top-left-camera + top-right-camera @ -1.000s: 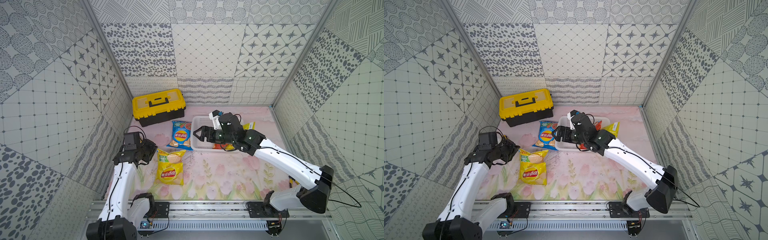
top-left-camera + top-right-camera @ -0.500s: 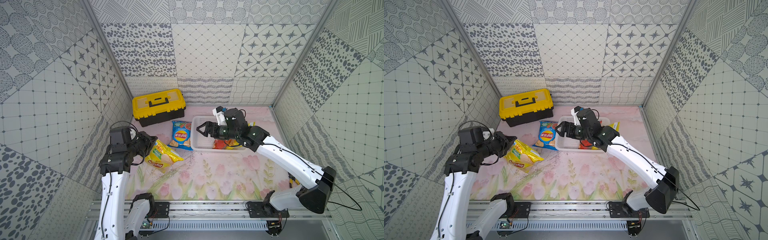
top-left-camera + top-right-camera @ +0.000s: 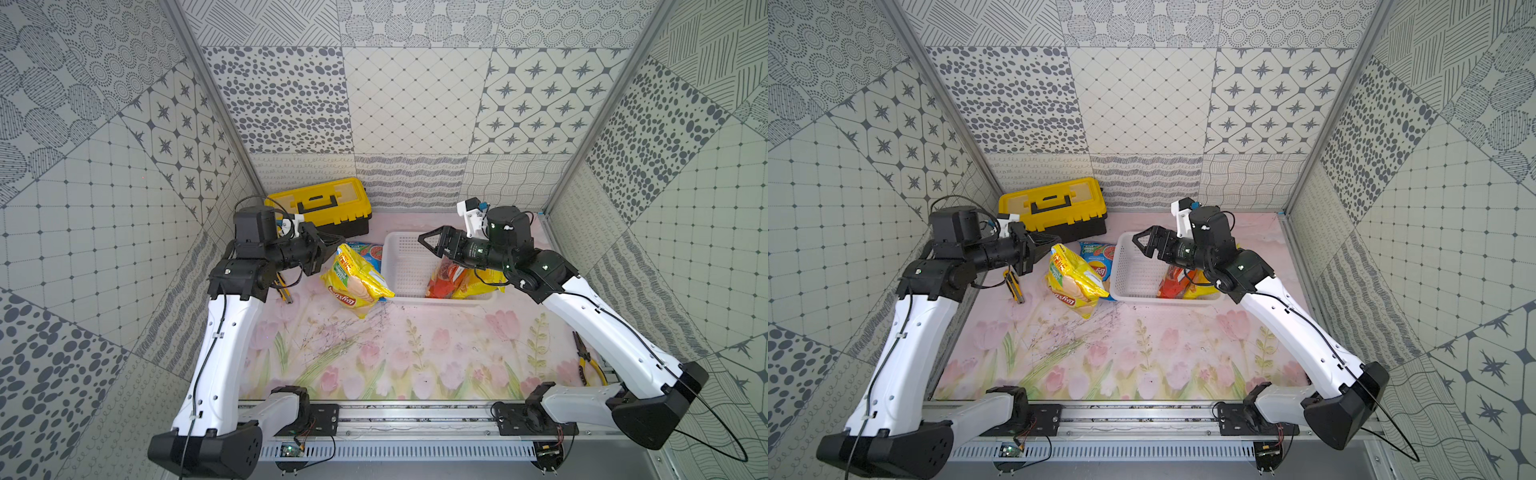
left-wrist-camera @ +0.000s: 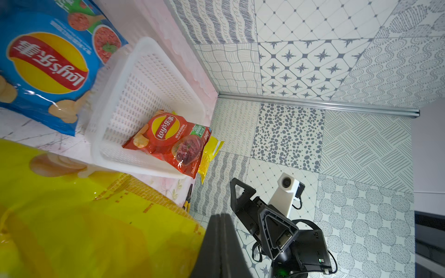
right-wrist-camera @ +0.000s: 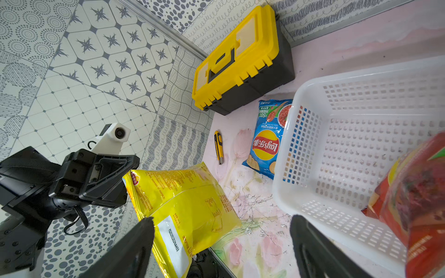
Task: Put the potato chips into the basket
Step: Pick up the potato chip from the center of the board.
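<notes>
Right wrist view: your left end effector (image 5: 128, 166) is closed tight on the top corner of a yellow bag (image 5: 187, 204). The bag hangs tilted, clear of the desk (image 5: 252, 216), approx. between that arm and the basket (image 5: 313, 120). Your right end effector (image 3: 430, 245) is empty w/ jaws wide apart, hovering over the basket's end nearest the left arm.

Outward from there: the red bag (image 4: 168, 139) lies inside the basket at its other end. A second yellow bag (image 4: 210, 151) sits behind it, poking over the rim; can't tell if it's fully in. The blue bag (image 3: 368, 249) lies flat on the desk just beside the basket's outer wall, prob. touching it, on the toolbox (image 3: 320, 205) side. So roughly half done, imo.

Risks:
- The grip is only a pinch on slick foil at one corner, so a fast swing could let the bag slip or twist out before it's over the rim.
- The bag's hanging bottom edge could catch the basket wall & shove the light basket, or drag the blue bag.
- Biggest one: the right end effector sits right over the drop zone, so the arms could collide unless you clear it first.
</notes>
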Robot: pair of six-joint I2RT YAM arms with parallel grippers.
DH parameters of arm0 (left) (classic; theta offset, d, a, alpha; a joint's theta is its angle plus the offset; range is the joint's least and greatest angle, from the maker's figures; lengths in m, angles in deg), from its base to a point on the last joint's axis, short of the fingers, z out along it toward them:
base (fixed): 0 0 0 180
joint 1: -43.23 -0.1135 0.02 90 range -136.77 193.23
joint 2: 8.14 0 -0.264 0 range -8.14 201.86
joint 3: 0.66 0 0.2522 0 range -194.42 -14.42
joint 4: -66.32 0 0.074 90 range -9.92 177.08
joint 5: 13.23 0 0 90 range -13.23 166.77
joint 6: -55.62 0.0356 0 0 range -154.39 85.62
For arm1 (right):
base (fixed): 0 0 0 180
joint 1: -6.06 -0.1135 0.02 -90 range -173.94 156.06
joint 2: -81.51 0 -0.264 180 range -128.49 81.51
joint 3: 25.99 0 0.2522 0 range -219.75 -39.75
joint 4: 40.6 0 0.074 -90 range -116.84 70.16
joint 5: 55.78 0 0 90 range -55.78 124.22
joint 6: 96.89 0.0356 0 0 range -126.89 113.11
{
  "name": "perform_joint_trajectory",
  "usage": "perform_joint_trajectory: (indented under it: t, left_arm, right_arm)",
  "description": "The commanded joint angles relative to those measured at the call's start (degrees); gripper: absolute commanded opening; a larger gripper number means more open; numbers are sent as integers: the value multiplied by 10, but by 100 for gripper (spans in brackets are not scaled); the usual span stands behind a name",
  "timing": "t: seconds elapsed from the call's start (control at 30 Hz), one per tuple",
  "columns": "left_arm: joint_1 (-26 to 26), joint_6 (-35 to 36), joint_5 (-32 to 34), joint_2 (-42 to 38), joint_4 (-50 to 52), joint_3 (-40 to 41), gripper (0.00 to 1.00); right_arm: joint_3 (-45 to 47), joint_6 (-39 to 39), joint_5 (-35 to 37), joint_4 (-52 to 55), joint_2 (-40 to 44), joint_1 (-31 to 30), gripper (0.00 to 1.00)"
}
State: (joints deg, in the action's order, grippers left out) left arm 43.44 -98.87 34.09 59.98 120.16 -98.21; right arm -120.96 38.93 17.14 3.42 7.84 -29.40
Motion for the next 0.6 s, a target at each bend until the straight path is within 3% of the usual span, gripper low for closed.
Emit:
perform_joint_trajectory:
  t: [0.0, 0.33, 0.57]
  left_arm:
    - [46, -36, -85, 65, -105, -59, 0]
    - [141, -33, -125, 251, -138, -242, 0]
    - [170, -42, -154, 339, -170, -302, 0]
  right_arm:
    - [0, -4, -8, -7, 21, 12, 93]
    - [10, -16, -3, 22, 77, 43, 93]
    - [32, -29, -4, 43, 119, 69, 93]
